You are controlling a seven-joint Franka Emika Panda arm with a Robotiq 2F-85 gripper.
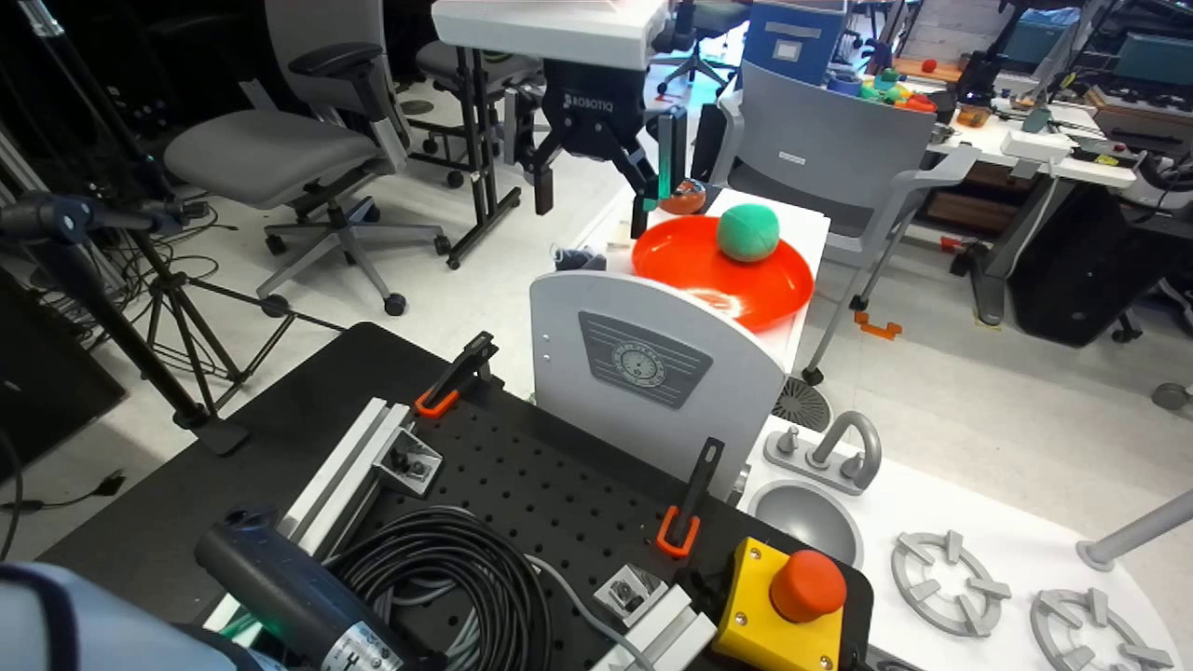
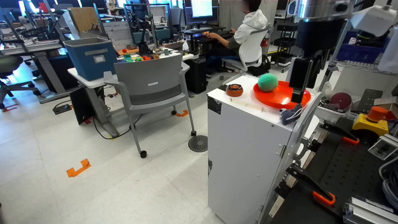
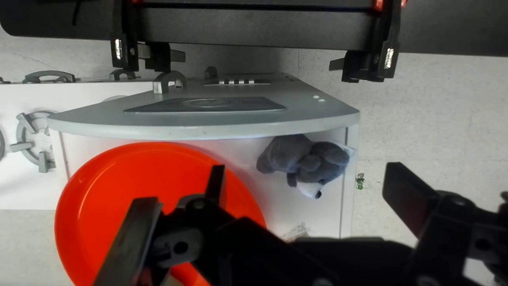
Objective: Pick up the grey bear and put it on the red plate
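Note:
The grey bear lies on its side on a white cabinet top in the wrist view, close to the grey upright panel and the cabinet's edge. It also shows small in both exterior views. The red plate lies beside it, and shows in both exterior views. A green ball sits on the plate. My gripper is open and empty, above the cabinet top. In the wrist view the bear shows between the spread fingers, below and apart from them.
A grey upright panel with a round emblem stands right beside the bear and plate. A small reddish-brown thing sits on the cabinet top beyond the plate. A grey chair stands close to the cabinet. Black clamps hold the black table's edge.

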